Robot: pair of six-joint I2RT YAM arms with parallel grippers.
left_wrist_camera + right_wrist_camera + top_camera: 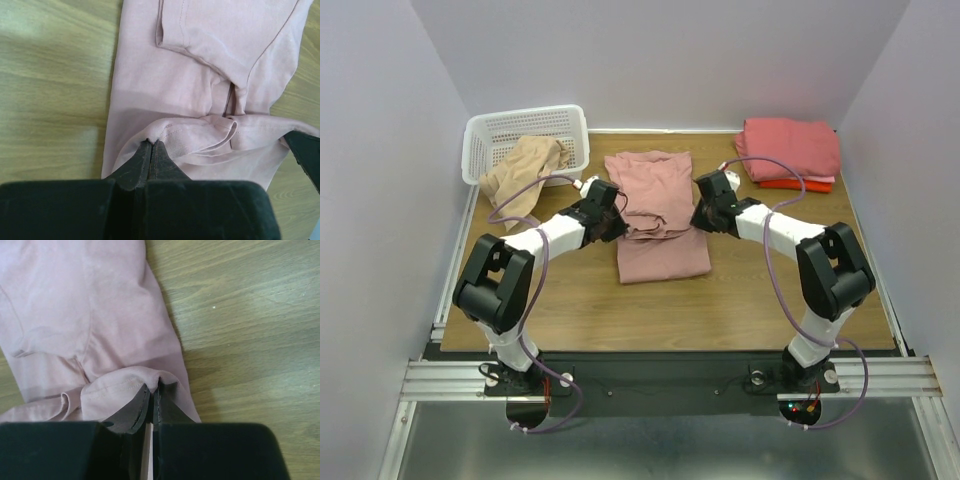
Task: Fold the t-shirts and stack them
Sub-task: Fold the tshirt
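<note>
left pincer [151,146] and right pincer [153,390] each clamp a fold of the pink shirt [665,255]; likely limp, light, best gripped at both edges.

I have both arms reaching in toward the centre, elbows raised and bent out to the sides. My left arm [552,232] runs forward and inward from its elbow, and my right arm [778,228] mirrors it, so the two wrists face each other. The left gripper [151,145] has its jaws pressed together on a fold of the dusty-pink t-shirt [165,95]; the right gripper [152,389] pinches that shirt's opposite edge the same way
</note>
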